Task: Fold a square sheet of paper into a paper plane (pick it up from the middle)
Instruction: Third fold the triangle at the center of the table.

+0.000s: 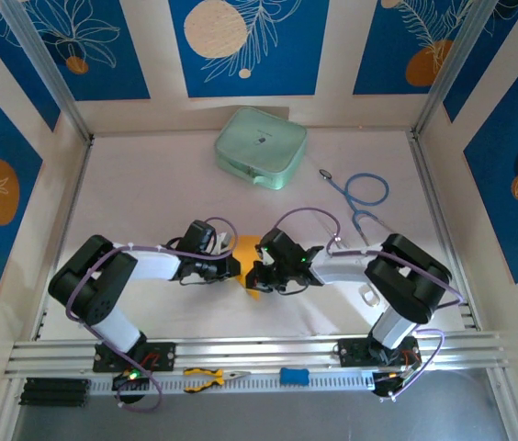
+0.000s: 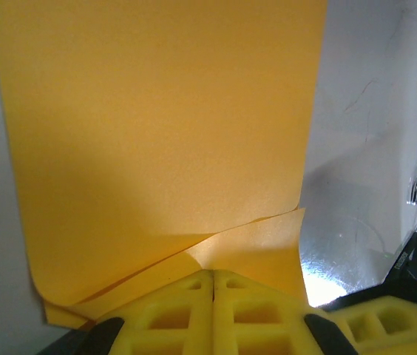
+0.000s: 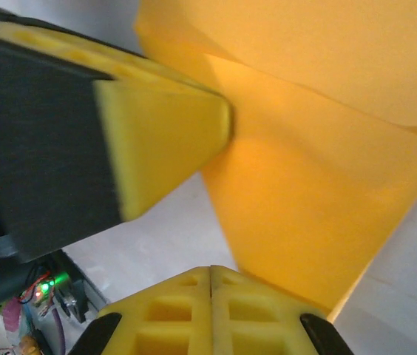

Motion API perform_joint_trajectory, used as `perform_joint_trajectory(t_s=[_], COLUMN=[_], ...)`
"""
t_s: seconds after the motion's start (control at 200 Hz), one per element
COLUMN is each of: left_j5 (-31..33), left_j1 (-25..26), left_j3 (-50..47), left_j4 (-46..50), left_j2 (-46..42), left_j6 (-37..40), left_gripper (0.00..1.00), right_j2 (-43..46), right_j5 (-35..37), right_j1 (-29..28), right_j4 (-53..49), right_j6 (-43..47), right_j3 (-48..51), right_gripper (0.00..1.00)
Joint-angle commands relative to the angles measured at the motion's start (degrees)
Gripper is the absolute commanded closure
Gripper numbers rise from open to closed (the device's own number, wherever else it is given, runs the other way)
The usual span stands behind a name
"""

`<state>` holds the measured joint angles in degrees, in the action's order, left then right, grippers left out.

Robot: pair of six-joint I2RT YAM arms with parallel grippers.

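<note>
Sitting partly folded between the two arms, the sheet of paper (image 1: 248, 246) stretches straight ahead of the left gripper (image 2: 213, 275), whose closed fingers pinch its doubled near edge. The right gripper (image 3: 211, 270) (equally near, facing it) is closed too, tips against the opposite side.

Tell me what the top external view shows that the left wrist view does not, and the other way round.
Top external adds the wider scene: a pale green case at the back, a blue stethoscope to its right and orange-handled pliers on the near rail. Left wrist adds close detail: the orange-yellow paper lies in overlapping layers with one curled corner, and the left pincer is shut on its edge. Both share the paper, the left pincer and the white table.
</note>
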<state>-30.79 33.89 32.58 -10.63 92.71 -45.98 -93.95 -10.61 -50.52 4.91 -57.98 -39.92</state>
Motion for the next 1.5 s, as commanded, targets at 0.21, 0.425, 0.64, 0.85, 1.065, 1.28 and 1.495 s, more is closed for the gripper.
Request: perform_joint_trajectory(t_s=[0.21, 0.425, 0.64, 0.85, 1.065, 1.28, 1.495], left_j5=[3.7, 3.9, 4.3, 3.1, 2.0, 3.4, 6.7], left_j1=[0.0, 0.0, 0.0, 0.0, 0.4, 2.3, 2.1], left_j3=[-1.6, -1.2, -1.3, -0.7, -1.0, -2.3, -2.0], left_j4=[4.1, 4.8, 5.2, 4.2, 3.5, 1.5, 1.6], left_j2=[0.4, 0.2, -0.5, -1.4, -7.7, -5.9, -1.7], left_j6=[0.4, 0.7, 0.8, 1.0, -0.5, -3.5, -3.5], left_gripper=[1.00, 1.00, 1.00, 1.00, 0.94, 0.96, 0.99], right_j2=[-1.5, -4.3, -6.2, -6.1, -7.3, -7.5, -7.9], right_j5=[-2.5, -3.2, -1.6, -6.7, -7.0, -6.2, -5.8], right_j1=[0.5, 0.5, 0.5, 0.9, 1.4, 1.6, 1.4], right_j4=[1.8, 3.2, 4.2, 10.0, 10.8, 10.8, 10.7], right_j6=[-2.0, -2.4, -4.0, -4.2, -4.4, -4.8, -4.9], right_j3=[-1.5, -2.8, 2.8, 7.2, 6.7, 6.9, 7.3], right_gripper=[1.00, 1.00, 1.00, 1.00, 1.00, 1.00, 1.00])
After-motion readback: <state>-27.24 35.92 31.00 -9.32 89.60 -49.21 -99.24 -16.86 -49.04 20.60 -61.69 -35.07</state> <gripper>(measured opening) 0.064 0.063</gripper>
